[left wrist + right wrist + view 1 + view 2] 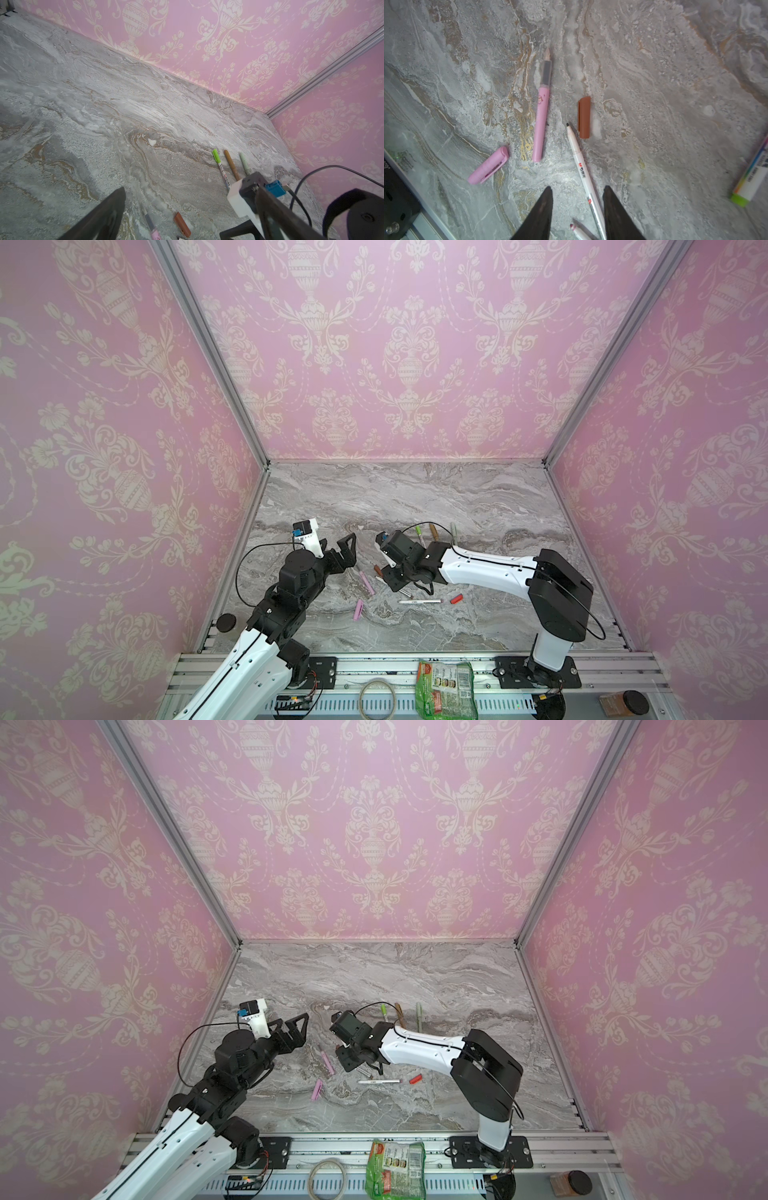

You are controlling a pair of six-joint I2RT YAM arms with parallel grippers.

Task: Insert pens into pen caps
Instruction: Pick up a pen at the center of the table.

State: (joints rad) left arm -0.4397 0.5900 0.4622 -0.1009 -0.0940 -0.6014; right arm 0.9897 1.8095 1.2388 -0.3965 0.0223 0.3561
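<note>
- In both top views, the right gripper (392,578) (347,1056) is hanging low over the marble desk (415,497), pointing down. The dark brown cap (377,570) is lying just beside it.
- The left gripper (343,556) (297,1031) is hovering above the desk, jaws wide apart and carrying nothing. The pink pen (366,581) is lying between the two grippers, and the pink cap (358,610) is nearer the arm bases.
- The red cap (456,598) is sitting under the right arm's forearm.
- In the left wrist view, three capped pens are lying in a row beyond the right gripper: the green-capped pen (220,166), the tan-brown pen (231,164) and the pale green pen (244,163). I am judging those three finished.
- In the right wrist view, the jaws are standing partly open and straddling the dark-tipped white pen (581,166). Gaps are showing on both sides, so nothing is being gripped. Its tip is pointing ahead of the gripper, almost touching the dark brown cap.
- A red-tipped white pen (578,230) is lying close under the fingers.
- The step in hand is likely picking up the dark-tipped pen. The next move is calling for the jaws to close squarely on its barrel without catching the red-tipped neighbour, while the left gripper is fetching the dark brown cap.
</note>
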